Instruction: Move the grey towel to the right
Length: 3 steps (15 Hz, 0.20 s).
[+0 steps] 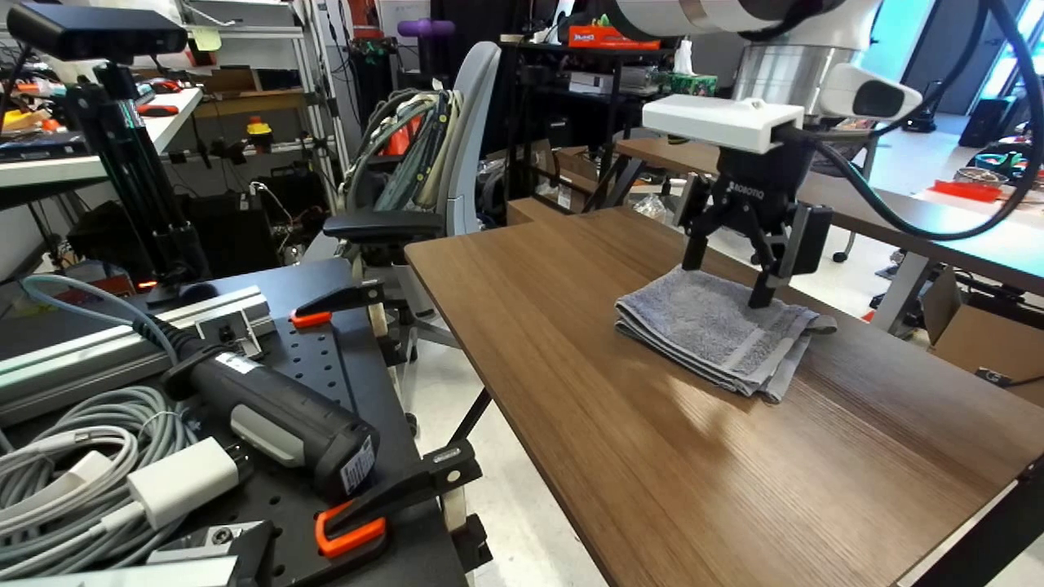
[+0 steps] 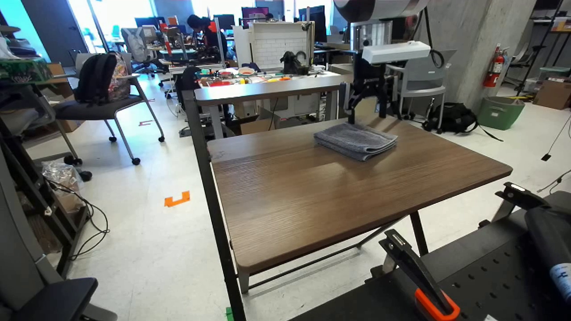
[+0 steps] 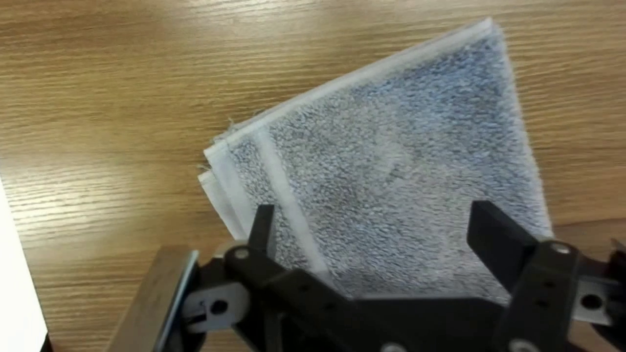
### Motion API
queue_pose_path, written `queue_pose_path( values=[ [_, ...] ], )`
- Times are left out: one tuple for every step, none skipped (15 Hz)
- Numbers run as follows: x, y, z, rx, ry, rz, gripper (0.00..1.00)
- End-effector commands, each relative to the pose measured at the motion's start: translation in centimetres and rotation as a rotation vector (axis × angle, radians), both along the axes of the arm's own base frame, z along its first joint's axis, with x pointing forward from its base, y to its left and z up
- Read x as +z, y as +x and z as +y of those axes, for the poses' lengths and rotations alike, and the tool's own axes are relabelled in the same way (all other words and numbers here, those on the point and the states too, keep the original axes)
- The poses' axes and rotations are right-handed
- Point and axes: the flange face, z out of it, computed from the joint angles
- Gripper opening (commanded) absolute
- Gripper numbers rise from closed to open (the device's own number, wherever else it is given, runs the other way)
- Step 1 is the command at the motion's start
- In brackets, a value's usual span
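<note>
Coiled grey and white cables [image 1: 86,522] lie nearest the camera in an exterior view, at eight o'clock from its centre, with a white block-shaped adapter [image 1: 183,483] among them. Beside them on a black board with rows of holes [image 1: 316,352] rests a black cylindrical hand device with a grey side panel [image 1: 277,412]. Noted at the board's edge: a black clamp with an orange handle [image 1: 408,487] at seven o'clock and a matching clamp [image 1: 338,300] at nine. A grey swivel chair [image 1: 475,122] stands between eleven and twelve o'clock. Item under inspection, a folded grey terry towel [image 1: 722,330] of several layers, lies on the brown wood-grain desk [image 1: 522,318], near three o'clock; in an exterior view the towel [image 2: 355,138] shows between two and three o'clock on the desk top. From the wrist view, a pale stripe [image 3: 288,195] runs along its nine-o'clock side, where the layered edges are slightly staggered. Above it, in both exterior views, a black two-fingered Robotiq tool [image 1: 728,281] points down, with a white oblong housing [image 1: 718,122] mounted higher up. The tool is in a released state, its fingers well spread. Wrist view confirms one black fingertip [image 3: 264,227] between seven and eight o'clock, over the striped side, and the opposing fingertip [image 3: 496,239] towards four o'clock, the pile lying flat between them. Contact between fingertips and cloth cannot be established.
</note>
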Motion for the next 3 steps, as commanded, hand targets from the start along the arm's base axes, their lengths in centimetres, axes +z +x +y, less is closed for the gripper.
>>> queue_pose_path(
  values=[
    [0.55,-0.10,0.63,0.008,0.001,-0.002,1.00],
    [0.65,-0.06,0.86,0.011,0.001,-0.003,1.00],
    [0.39,-0.10,0.64,0.008,0.000,0.000,1.00]
  ],
)
